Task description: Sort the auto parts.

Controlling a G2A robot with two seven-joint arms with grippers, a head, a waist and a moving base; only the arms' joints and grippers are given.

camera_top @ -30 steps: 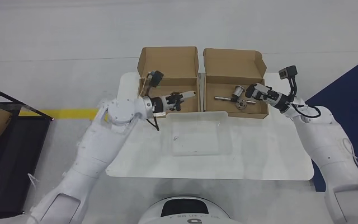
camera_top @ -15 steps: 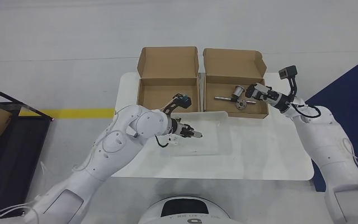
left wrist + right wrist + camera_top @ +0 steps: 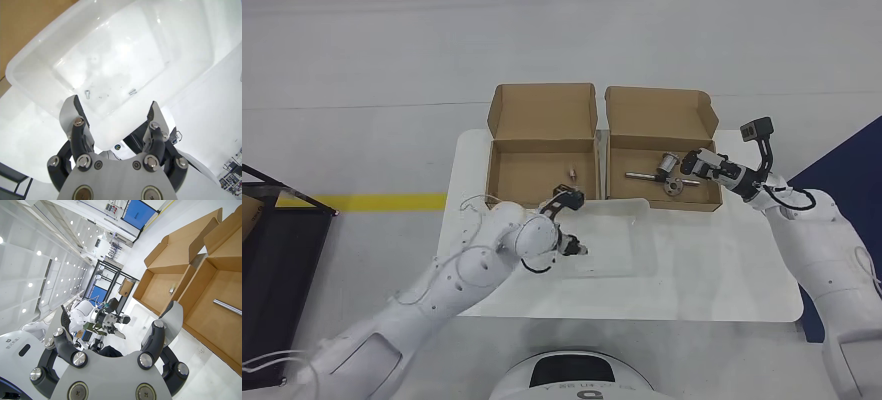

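my left hand [image 3: 115, 106] hangs open over the white plastic tray [image 3: 37, 44]; its two tiny silver bolts [image 3: 87, 94] look light, hard, slippery: pinch one across its shank.

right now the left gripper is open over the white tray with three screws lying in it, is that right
Not three. The left wrist view shows two screws lying in the white tray, the second a little apart from the first. The left gripper is open over the tray, as you said.
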